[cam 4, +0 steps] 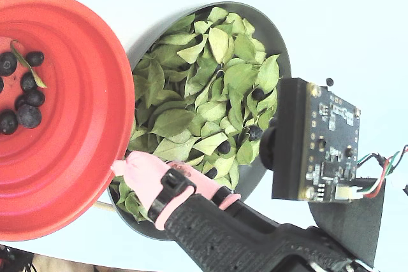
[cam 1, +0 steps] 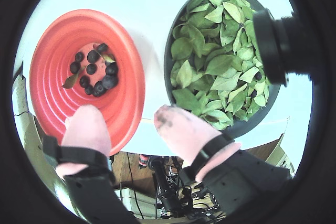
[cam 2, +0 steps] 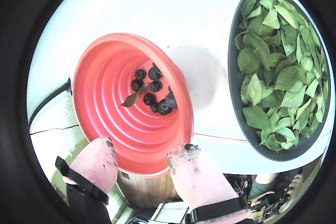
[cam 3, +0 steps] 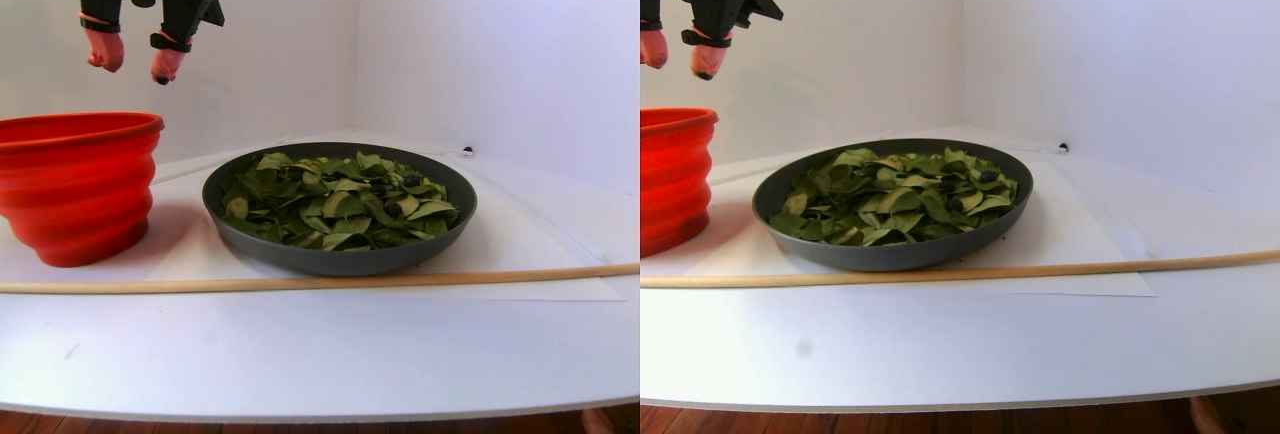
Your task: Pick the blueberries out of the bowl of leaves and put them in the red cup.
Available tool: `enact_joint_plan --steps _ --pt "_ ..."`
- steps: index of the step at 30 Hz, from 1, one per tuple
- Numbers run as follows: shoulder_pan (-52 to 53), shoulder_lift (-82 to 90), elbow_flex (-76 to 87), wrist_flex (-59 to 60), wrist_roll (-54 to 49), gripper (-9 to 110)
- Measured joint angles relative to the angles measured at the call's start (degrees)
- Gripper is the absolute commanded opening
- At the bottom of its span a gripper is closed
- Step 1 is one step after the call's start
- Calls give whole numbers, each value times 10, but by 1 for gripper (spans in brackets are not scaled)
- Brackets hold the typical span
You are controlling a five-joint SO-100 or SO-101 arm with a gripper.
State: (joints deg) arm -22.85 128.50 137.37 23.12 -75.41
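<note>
while the claw (cam 3: 135, 66) hangs high over the near rim of the red cup (cam 3: 78, 189), its two pink-padded fingers (cam 1: 86, 127) stand spread with nothing visible between them. in both wrist views a cluster of blueberries (cam 1: 94, 74) already lies at the bottom of the cup, with a stray leaf or two among them. more berries remain in the bowl (cam 3: 340, 249), which sits on the table (cam 3: 300, 354) just to the right of the cup in the stereo pair view, the two close together but apart as far as i can tell. a few dark berries (cam 4: 257, 93) show among the leaves (cam 4: 197, 106), most of them toward the side of the bowl away from the cup. so the coming move turns on one thing: the remaining fruit lies to the right of the claw and well below it, across the bowl's nearer rim. the berries are half tucked under leaves, so exactly how many are left is hard to judge from here. a thin wooden stick (cam 3: 400, 276) lies along the near side of the bowl.
</note>
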Motion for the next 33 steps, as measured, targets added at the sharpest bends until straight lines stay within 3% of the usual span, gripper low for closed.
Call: enact_joint_plan --steps 33 --pt "120 19 -51 3 -49 17"
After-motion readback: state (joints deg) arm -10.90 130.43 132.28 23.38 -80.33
